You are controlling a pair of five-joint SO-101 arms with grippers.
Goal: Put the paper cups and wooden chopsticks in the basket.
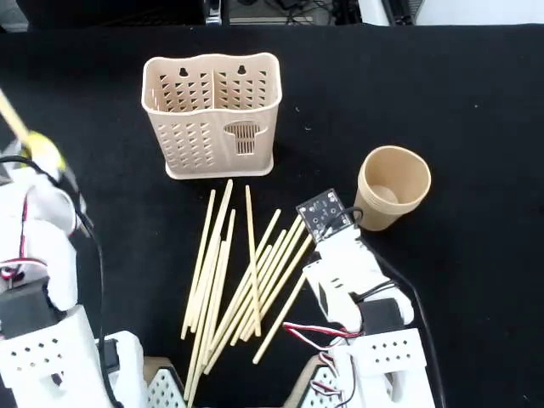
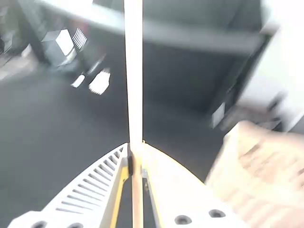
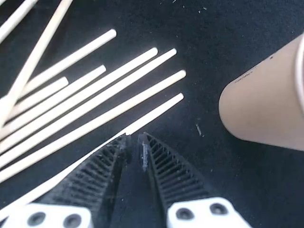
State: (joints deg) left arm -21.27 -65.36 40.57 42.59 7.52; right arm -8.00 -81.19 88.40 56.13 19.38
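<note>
The left gripper (image 2: 135, 164) pinched a pale wooden chopstick (image 2: 133, 71), while the right gripper (image 3: 134, 142), fingers pressed together, pointed between scattered chopsticks (image 3: 118, 77) and a tan paper cup (image 3: 266, 104).

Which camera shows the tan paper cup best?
The high view: the tan paper cup stands upright and whole, its open mouth and inside visible. The right wrist view catches part of its side wall.

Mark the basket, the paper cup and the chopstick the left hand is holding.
Basket (image 1: 191, 140), high view, perforated front wall.
Paper cup (image 1: 375, 217), high view, outer side wall.
Held chopstick (image 2: 133, 71), left wrist view, middle of the shaft.
</note>
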